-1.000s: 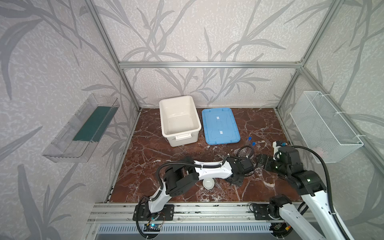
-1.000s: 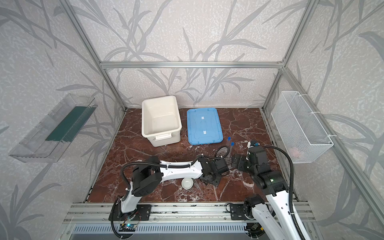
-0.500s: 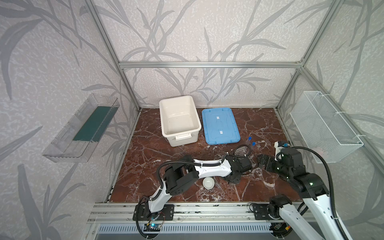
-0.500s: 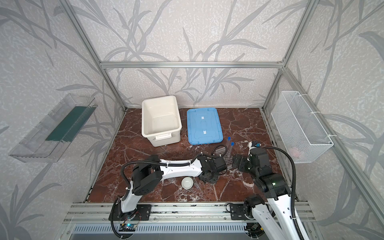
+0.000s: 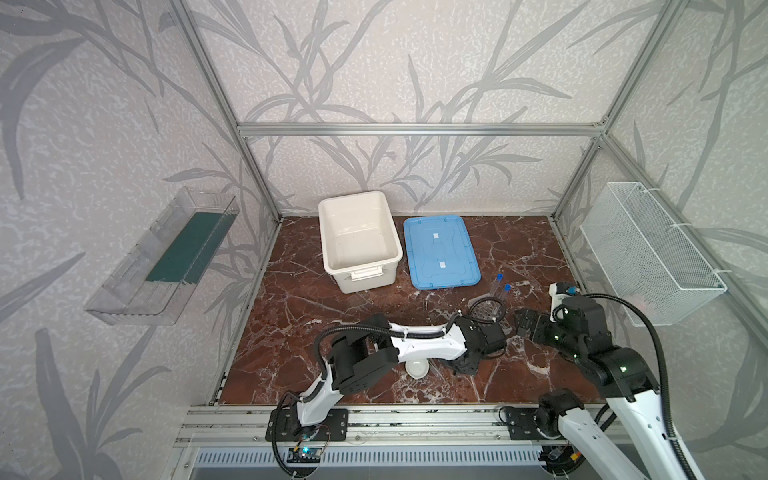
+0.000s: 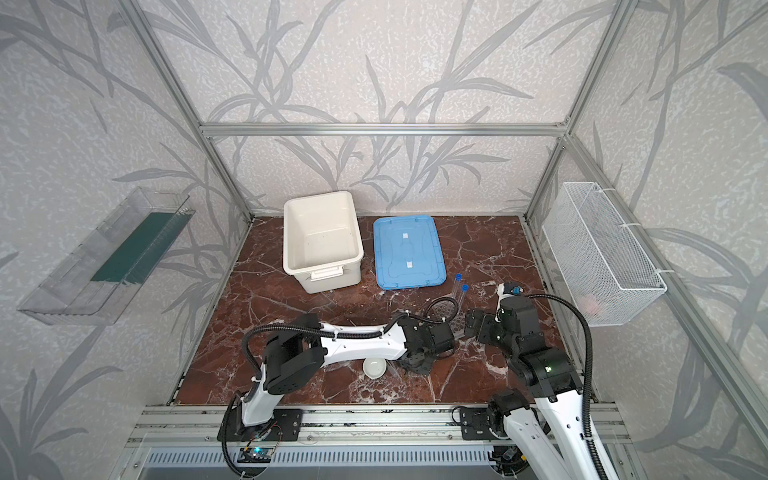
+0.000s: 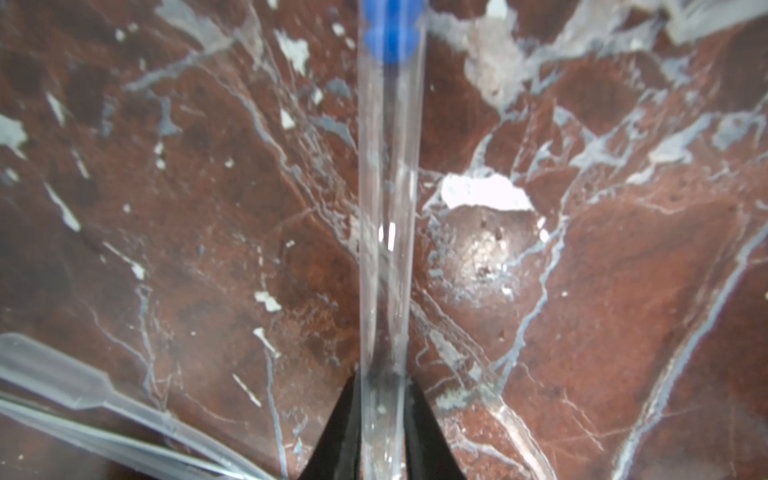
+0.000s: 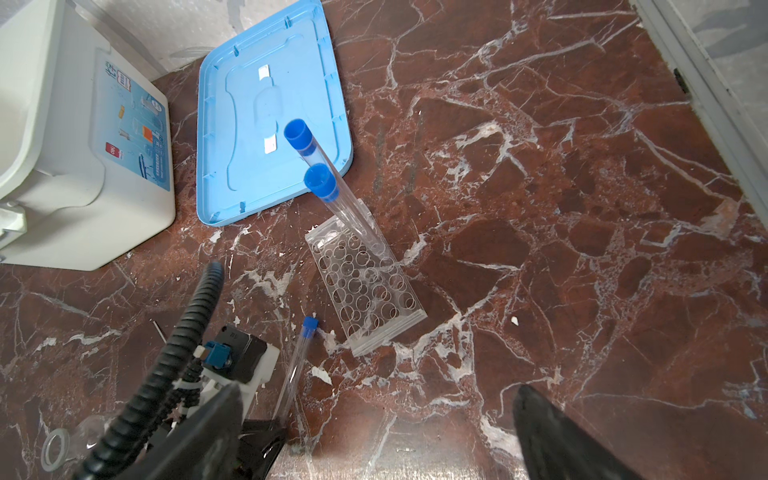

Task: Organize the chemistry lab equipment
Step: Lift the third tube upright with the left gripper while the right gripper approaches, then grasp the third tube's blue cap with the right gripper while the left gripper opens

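The left gripper (image 7: 381,380) pinches the blue-capped test tube (image 7: 388,208) near its closed end (probably light, slick, brittle), while the right gripper (image 8: 382,436) stands spread.

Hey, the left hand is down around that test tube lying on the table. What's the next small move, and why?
Probably lift the lying test tube slightly off the table. The left hand seems closed on its uncapped end, fingers touching both sides, and the rack holding two capped tubes has free holes nearby.
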